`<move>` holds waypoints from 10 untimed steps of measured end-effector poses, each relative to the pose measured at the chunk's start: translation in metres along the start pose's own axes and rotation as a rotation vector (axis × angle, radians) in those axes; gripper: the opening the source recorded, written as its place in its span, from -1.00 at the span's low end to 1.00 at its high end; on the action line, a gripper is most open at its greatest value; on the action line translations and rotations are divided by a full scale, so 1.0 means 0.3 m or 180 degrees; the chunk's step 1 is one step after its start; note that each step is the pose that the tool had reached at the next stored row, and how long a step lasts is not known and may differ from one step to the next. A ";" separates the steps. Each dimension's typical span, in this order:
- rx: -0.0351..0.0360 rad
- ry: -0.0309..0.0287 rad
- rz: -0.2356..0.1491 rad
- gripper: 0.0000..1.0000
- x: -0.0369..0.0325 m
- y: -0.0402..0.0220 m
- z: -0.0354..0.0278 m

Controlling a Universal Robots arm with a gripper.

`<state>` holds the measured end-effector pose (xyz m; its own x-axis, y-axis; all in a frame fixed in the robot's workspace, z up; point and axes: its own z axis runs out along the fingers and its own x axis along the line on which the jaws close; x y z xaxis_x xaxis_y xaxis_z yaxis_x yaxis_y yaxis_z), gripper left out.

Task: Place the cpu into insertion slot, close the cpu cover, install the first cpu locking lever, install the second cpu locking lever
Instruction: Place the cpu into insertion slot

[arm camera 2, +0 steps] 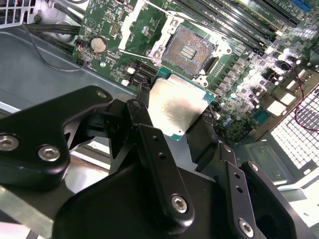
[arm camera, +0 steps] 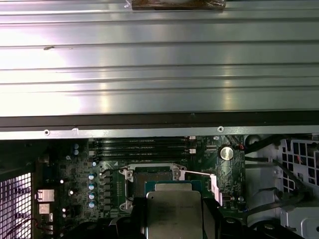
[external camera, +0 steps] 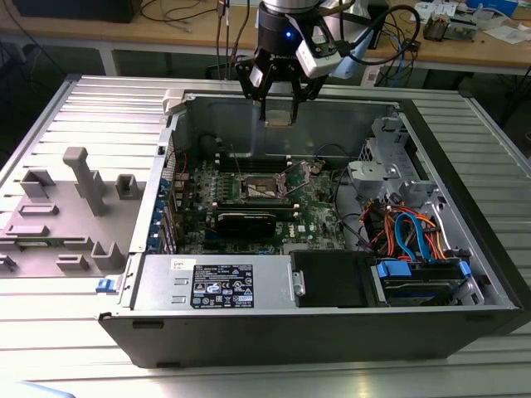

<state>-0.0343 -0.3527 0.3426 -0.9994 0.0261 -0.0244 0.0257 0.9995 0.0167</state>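
My gripper [external camera: 278, 112] hangs above the board inside the open computer case, shut on the cpu [external camera: 278, 117], a flat square chip with a dull silver top. In both wrist views the cpu [arm camera 2: 177, 107] [arm camera: 174, 214] sits clamped by its edges between the black fingers [arm camera 2: 135, 113]. Below and in front of it, the insertion slot [external camera: 264, 187] [arm camera 2: 192, 47] [arm camera: 149, 175] lies open and empty on the green board. The cpu cover [external camera: 300, 172] [arm camera 2: 127, 22] stands swung up beside the socket.
The case [external camera: 489, 207] lies open on a ribbed metal table. Inside are a black card [external camera: 246, 220], memory slots [arm camera: 142, 145], a power supply [external camera: 220, 286] and a drive cage with orange and blue cables [external camera: 411, 228]. A grey fixture tray [external camera: 70, 207] lies at the exterior view's left.
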 end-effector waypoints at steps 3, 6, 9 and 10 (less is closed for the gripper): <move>0.0002 0.0001 0.0000 0.09 0.000 0.000 0.000; 0.0001 0.0000 0.0000 0.09 0.000 0.000 0.000; 0.0000 -0.0001 0.0000 0.09 0.000 0.000 0.003; 0.0001 -0.0001 0.0000 0.09 0.000 0.000 0.005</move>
<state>-0.0343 -0.3528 0.3410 -0.9994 0.0260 -0.0248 0.0256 0.9995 0.0163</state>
